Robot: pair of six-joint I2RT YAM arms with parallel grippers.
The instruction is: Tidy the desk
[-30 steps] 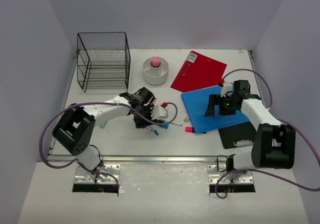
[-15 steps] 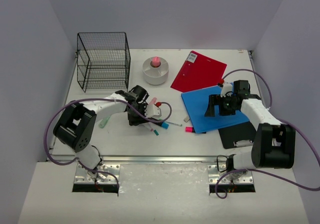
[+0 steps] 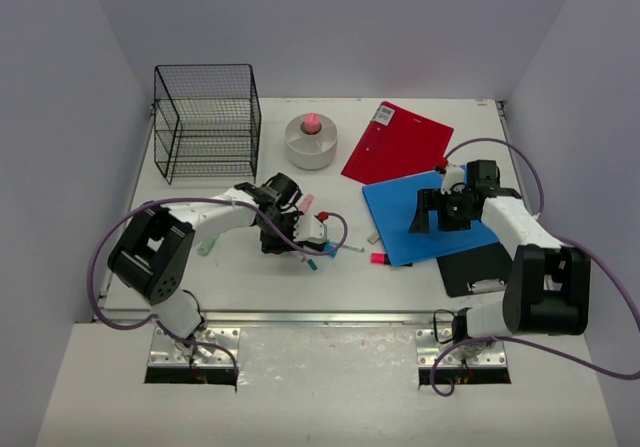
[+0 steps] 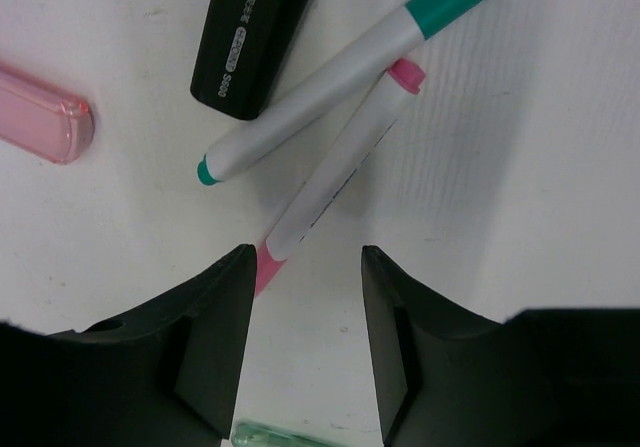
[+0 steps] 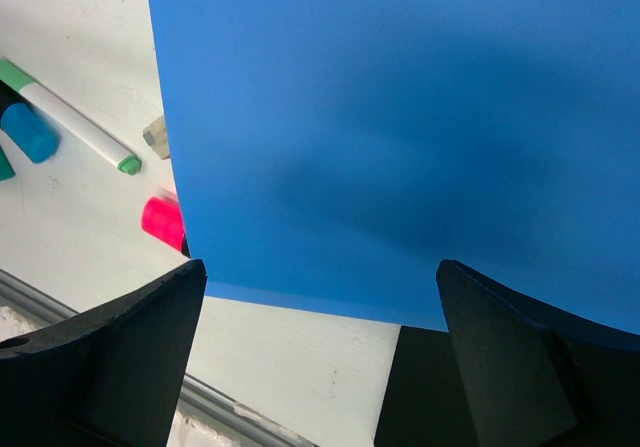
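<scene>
Off-white bench (image 3: 240, 289): left claw (image 4: 307, 267) has shifted slightly left, jaws half released astride a pink pen (image 4: 335, 172); right claw (image 5: 320, 277) stays released wide over the blue folder (image 5: 400, 117).

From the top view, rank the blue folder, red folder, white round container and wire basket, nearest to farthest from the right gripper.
1. blue folder: right under the right gripper.
2. red folder: just behind, farther back on the right.
3. white round container: back centre.
4. wire basket: back left corner.
</scene>
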